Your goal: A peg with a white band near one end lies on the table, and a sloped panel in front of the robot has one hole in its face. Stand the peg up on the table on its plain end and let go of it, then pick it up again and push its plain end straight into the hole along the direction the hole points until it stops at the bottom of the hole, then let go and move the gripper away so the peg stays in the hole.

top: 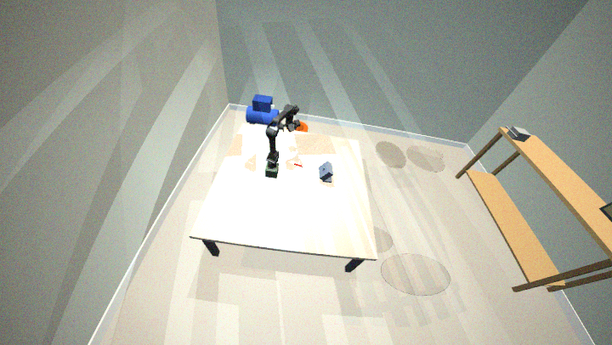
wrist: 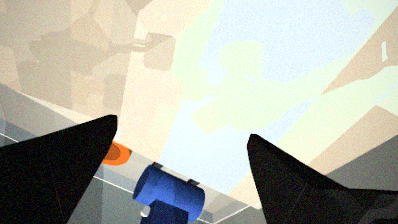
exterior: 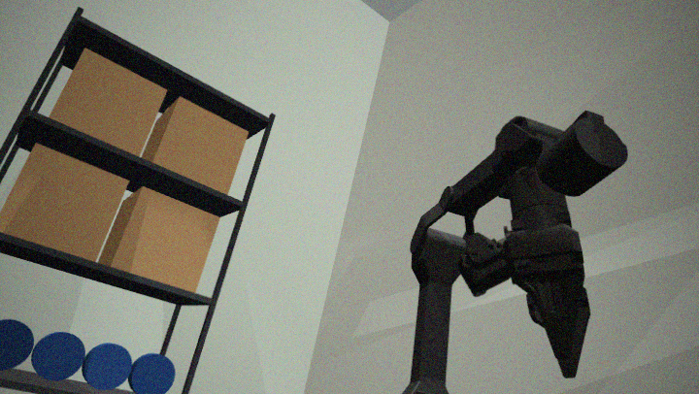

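A small red peg [top: 297, 165] lies on the table between the arm's base and the sloped panel; its white band cannot be made out. The grey-blue sloped panel [top: 327, 173] stands to the right of the peg, with a small dark spot on its face where the hole appears. My gripper [top: 294, 127] [wrist: 184, 131] is open, with nothing between its fingers. It is high up over the far part of the table, well away from the peg and panel. In the exterior view its fingers [exterior: 568, 374] point down. The peg and panel are not seen in the wrist view.
The pale table [top: 257, 210] holds the arm's base. Beyond its far edge are a blue cylinder-shaped object [top: 257, 115] [wrist: 172, 192] and an orange object [top: 303, 127] [wrist: 118, 154]. A wooden shelf [top: 510, 218] stands off to the right; a rack with boxes [exterior: 166, 169] is by a wall.
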`<act>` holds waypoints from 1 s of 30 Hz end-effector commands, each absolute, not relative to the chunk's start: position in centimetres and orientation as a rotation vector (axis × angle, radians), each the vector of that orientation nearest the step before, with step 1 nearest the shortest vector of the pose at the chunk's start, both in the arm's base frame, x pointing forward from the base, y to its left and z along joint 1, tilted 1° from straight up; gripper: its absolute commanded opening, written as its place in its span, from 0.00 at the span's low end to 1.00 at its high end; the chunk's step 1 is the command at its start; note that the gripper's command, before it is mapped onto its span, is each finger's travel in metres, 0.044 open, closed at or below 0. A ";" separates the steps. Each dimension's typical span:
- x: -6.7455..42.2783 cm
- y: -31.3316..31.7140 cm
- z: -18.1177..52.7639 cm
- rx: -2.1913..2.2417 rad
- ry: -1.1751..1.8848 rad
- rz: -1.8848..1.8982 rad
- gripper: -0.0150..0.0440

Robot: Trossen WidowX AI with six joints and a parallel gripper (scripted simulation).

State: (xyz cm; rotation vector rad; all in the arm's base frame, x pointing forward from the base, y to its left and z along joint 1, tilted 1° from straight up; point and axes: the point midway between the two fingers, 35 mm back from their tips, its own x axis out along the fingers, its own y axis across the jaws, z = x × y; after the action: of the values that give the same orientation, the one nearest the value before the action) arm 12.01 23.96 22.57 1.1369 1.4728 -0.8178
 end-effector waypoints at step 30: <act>26.6 9.7 3.6 0.246 1.530 -0.247 1.00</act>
State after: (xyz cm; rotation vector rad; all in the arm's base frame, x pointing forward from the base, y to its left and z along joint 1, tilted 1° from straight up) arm 26.26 11.48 5.06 0.3255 1.5195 -0.2941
